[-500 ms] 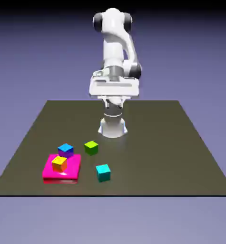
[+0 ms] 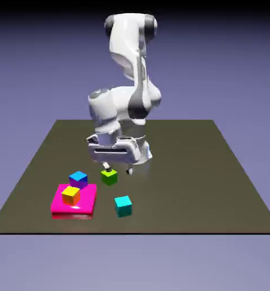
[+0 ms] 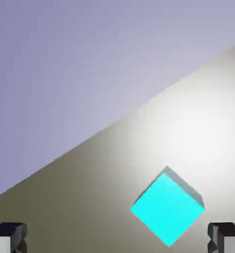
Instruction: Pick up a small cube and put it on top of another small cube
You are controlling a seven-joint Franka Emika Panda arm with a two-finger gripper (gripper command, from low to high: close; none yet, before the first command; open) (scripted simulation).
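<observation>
The teal cube [image 2: 123, 205] sits alone on the dark tabletop [image 2: 216, 187], near its front edge, to the exterior view's right of a pink slab [image 2: 86, 203] and apart from it. In the hand view the teal cube [image 3: 167, 208] shows corner-on, between the two finger tips [image 3: 8, 237] but nearer the one at that picture's right. The tool [image 2: 118, 168] hangs above the tabletop just behind the lime-green cube [image 2: 108, 176], released, its fingers spread wide and holding nothing. An orange-and-yellow cube [image 2: 71, 195] rests on the pink slab. A blue-and-purple cube [image 2: 78, 179] stands at the slab's back edge.
</observation>
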